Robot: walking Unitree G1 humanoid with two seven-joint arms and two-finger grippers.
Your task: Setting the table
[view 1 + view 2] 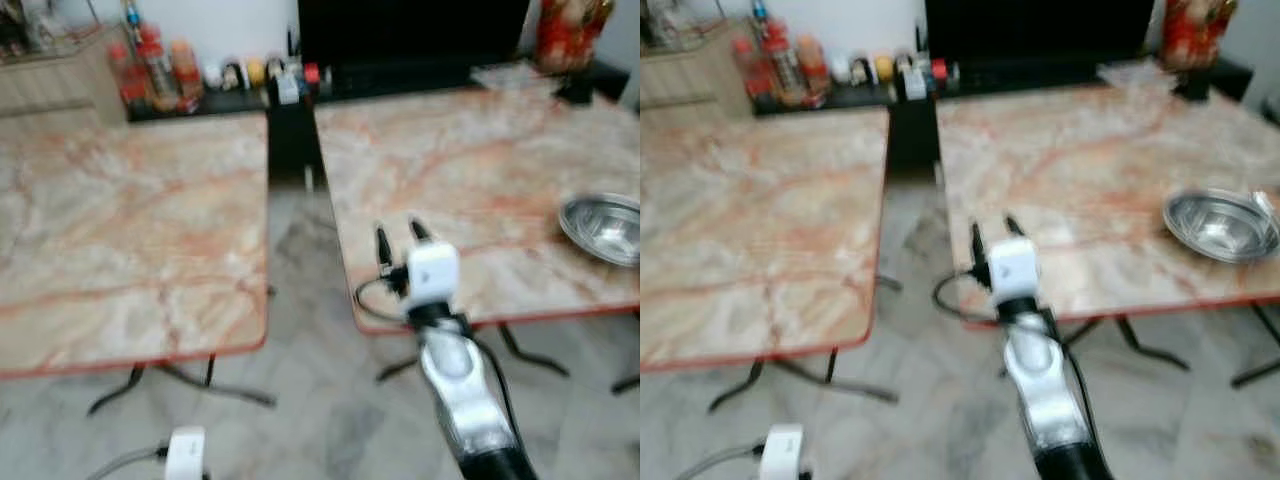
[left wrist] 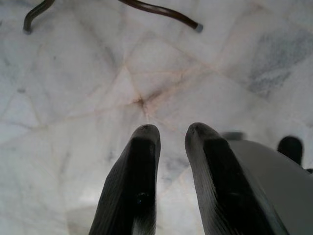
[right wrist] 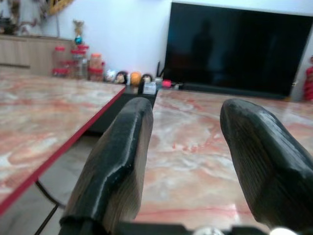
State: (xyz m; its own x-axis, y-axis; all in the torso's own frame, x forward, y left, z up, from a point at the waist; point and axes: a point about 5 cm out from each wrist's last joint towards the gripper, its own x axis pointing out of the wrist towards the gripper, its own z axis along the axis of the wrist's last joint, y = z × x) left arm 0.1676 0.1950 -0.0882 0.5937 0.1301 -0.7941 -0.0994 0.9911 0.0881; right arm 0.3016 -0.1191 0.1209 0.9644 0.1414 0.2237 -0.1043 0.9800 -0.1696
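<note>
Right now two tables with pink and orange marble tops stand side by side, with a gap of grey floor (image 1: 300, 400) between them. On the right table (image 1: 450, 170) a shiny metal bowl (image 1: 603, 226) sits near the front edge, over to the right. Nothing is touching the bowl. The left table (image 1: 130, 220) has a red rim.

The right gripper (image 1: 398, 239) is held up over the front left corner of the right table. Its two black fingers (image 3: 122, 152) are spread apart and hold nothing. It is well away from the bowl.

The left gripper (image 2: 168, 134) hangs low and points down at the floor. Its fingers have a small gap between them and nothing is in it.

Behind the tables a big black TV (image 1: 410, 30) stands on a low dark shelf, next to jars with red lids (image 1: 150, 70) and small toys (image 1: 245, 72).
</note>
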